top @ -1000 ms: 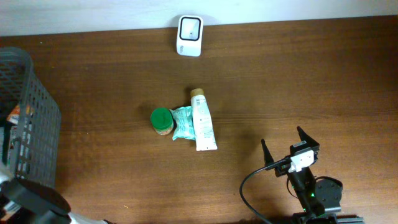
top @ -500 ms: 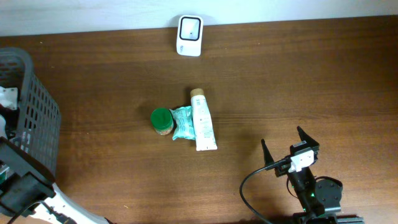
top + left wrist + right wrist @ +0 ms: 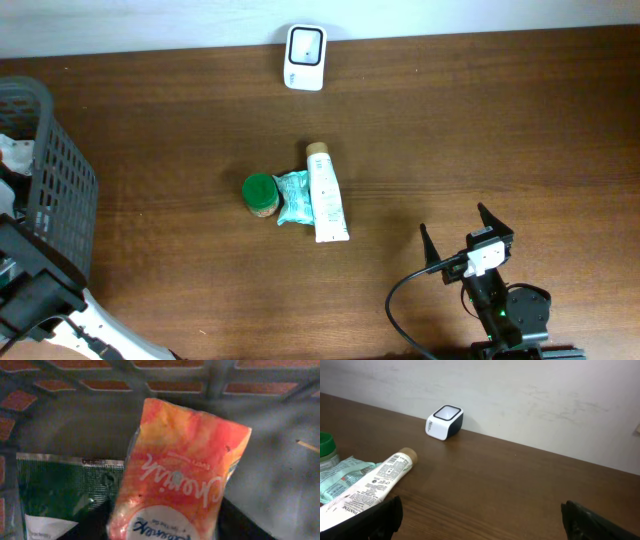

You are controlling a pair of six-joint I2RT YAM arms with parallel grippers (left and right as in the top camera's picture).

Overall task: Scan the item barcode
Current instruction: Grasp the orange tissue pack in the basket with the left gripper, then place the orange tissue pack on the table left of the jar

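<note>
In the left wrist view an orange-red snack packet (image 3: 180, 470) with white script fills the middle, inside the grey basket (image 3: 215, 380). My left gripper (image 3: 165, 522) has its dark fingers (image 3: 92, 522) on both sides of the packet's lower end, still closing on it. From overhead the left gripper is hidden down in the basket (image 3: 55, 180) at the far left. The white barcode scanner (image 3: 304, 57) stands at the table's back edge, also seen in the right wrist view as the scanner (image 3: 445, 422). My right gripper (image 3: 462, 235) rests open over bare wood at the front right.
A dark green packet (image 3: 60, 490) lies on the basket floor beside the orange one. At mid-table lie a green-lidded jar (image 3: 260, 194), a teal packet (image 3: 294, 197) and a white tube (image 3: 325, 195); the tube (image 3: 375, 482) is left of the right gripper.
The left arm has shifted at the basket's front corner and its jaws have narrowed onto the orange packet. The right arm and the table items have not moved.
</note>
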